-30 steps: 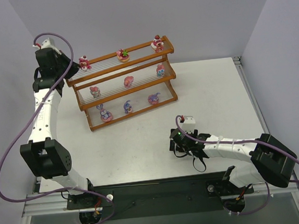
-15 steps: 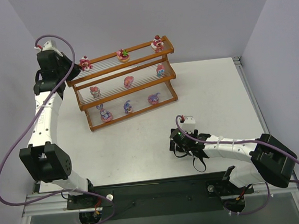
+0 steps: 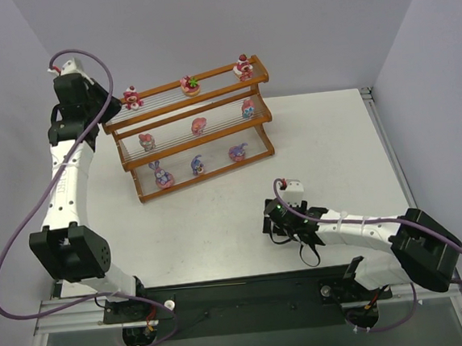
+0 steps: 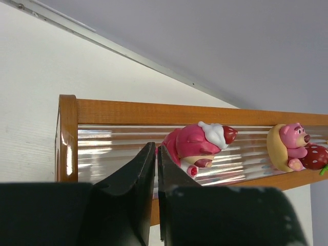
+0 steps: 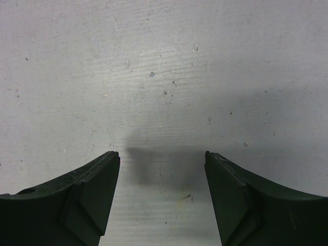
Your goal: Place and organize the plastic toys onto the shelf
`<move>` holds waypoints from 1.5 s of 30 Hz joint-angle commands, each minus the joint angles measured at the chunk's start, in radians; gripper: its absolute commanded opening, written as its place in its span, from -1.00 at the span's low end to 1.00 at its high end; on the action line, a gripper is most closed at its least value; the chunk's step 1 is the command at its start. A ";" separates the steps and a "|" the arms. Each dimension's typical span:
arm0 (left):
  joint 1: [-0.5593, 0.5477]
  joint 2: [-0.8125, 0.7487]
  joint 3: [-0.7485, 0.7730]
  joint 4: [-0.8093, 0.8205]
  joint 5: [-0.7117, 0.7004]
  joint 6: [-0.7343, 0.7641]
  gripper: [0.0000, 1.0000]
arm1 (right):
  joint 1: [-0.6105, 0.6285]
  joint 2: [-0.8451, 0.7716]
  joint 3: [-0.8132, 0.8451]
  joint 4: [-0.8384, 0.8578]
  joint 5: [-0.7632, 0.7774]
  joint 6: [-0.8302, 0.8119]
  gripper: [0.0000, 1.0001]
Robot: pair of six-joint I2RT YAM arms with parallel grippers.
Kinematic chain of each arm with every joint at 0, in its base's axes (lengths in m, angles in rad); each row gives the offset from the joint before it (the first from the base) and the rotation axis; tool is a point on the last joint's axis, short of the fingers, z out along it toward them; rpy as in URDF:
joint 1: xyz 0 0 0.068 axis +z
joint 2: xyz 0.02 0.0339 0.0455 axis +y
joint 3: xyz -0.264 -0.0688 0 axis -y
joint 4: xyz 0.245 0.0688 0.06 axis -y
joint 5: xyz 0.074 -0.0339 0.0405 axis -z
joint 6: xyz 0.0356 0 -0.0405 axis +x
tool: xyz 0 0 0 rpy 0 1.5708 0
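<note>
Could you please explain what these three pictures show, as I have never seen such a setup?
These are two white robot arms bolted to the near edge of a table. The wide picture comes from a fixed camera above and behind them: the left arm reaches to the far left end of a wooden shelf, the right arm lies low over bare table. The other two pictures come from a camera on each wrist, so the dark shapes at the bottom are that arm's own fingers. The left fingers are nearly closed and hold nothing, close to a pink toy on the top tier. The right fingers are open over the table. Nine small toys stand on the shelf, three per tier.
</note>
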 commanded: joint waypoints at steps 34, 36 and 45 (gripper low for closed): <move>-0.009 -1.109 -0.590 -0.298 0.110 0.211 0.95 | -0.092 -0.711 0.353 -0.416 -0.185 -0.166 0.84; -0.009 -1.139 -0.611 -0.321 0.084 0.228 0.95 | -0.094 -0.725 0.348 -0.422 -0.199 -0.164 0.84; -0.021 -1.192 -0.628 -0.354 0.010 0.210 0.95 | -0.092 -0.790 0.355 -0.432 -0.193 -0.166 0.84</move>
